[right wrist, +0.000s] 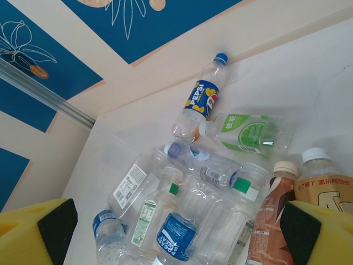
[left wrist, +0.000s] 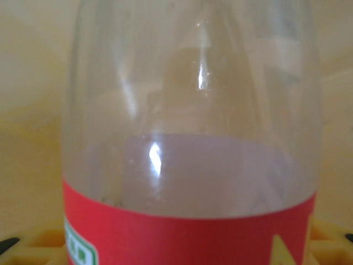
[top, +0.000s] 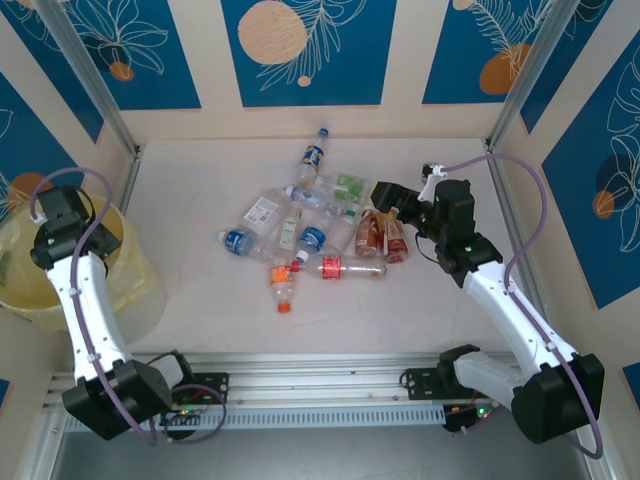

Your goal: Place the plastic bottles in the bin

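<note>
Left claw (top: 62,212) hangs over the bin (top: 135,285), clamped on a red-label bottle (left wrist: 190,138). Right claw (top: 388,195), fingers apart, hovers by the bottle pile (top: 310,235) on the tabletop (top: 200,300).

walls (top: 205,120): cream, with blue leaf-pattern panels (top: 302,50)
table (top: 200,300): pale, bare near edge
posts (top: 85,75): grey metal

The left gripper (top: 62,212) is closed around a bottle (left wrist: 190,138) between its fingers. The right gripper (right wrist: 176,221) has its yellow fingers (right wrist: 38,229) spread wide apart.
</note>
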Robot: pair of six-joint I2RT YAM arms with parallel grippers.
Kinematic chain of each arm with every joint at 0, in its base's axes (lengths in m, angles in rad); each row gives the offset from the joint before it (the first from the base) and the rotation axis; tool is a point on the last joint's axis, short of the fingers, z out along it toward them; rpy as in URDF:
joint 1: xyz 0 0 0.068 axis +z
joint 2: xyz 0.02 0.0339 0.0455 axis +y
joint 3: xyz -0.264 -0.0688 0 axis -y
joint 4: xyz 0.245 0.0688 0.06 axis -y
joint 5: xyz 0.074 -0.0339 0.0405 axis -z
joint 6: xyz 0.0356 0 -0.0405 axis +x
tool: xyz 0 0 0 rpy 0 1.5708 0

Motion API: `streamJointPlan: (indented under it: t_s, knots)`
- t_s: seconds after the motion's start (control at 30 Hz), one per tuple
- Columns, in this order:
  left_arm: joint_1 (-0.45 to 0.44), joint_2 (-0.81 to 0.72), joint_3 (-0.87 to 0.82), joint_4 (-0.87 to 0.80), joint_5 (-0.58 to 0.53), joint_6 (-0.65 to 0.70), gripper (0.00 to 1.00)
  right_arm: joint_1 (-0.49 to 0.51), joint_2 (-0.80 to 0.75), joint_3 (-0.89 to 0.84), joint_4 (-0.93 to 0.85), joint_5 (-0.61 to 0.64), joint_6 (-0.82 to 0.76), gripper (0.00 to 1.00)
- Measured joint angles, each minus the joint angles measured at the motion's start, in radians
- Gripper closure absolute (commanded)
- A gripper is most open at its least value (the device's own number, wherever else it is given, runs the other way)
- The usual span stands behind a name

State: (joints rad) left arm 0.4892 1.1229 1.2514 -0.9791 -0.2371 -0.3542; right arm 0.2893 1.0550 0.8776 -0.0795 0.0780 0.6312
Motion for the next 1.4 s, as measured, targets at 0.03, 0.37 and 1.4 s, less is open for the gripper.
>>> streamJointPlan:
  t_s: [0.03,0.37,1.4]
  knots:
    - [0.0,0.008,0.0,0.013,0.022,-0.008,0.45,0.0,0.002,0.0,-0.001,0.0,0.0,0.03]
    - [0.002,0.063,0.0,0.122,0.159,-0.075,0.36,-0.002,0.003,0.0,-0.016,0.009,0.003,0.04]
    - [-0.099,-0.082,0.074,0.194,0.229,-0.109,0.0,-0.008,0.046,-0.009,-0.135,0.087,0.047,0.0]
